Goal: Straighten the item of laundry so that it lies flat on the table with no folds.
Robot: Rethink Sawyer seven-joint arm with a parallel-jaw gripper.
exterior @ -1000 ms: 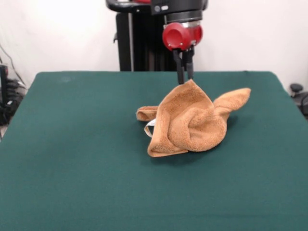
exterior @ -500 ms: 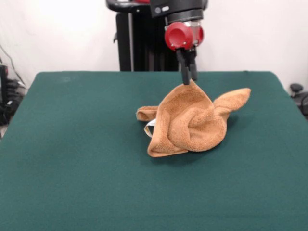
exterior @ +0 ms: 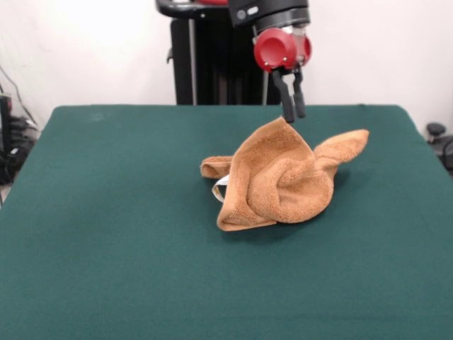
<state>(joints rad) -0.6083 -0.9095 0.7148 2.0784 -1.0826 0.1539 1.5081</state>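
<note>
1. At centre frame, slightly right, the towel (exterior: pixel 279 177) sits bunched on the table (exterior: pixel 106 234), with one peak standing up at its top and a pointed corner reaching toward the right.
2. A small white tag (exterior: pixel 220 188) shows at the heap's left edge, beside a short rolled flap.
3. Just above and right of the peak hangs the gripper (exterior: pixel 292 113); its two dark fingers (exterior: pixel 287 99) stand slightly apart with nothing between them, and the tips look clear of the cloth.
4. My reading is that the job is early: the towel is folded over itself several times and no edge lies flat.
5. To do the next grasp well, I would pick a single free corner rather than the thick middle; the right-hand point looks like the easiest one.
6. Come down with the jaws spread wide enough to straddle one layer only, then close firmly near the corner's tip.
7. Lift just enough for the folds to drop open, and draw outward, away from the heap, so its weight anchors the far end.
8. Risk: grabbing two layers would drag the whole bundle along without unfolding it.
</note>
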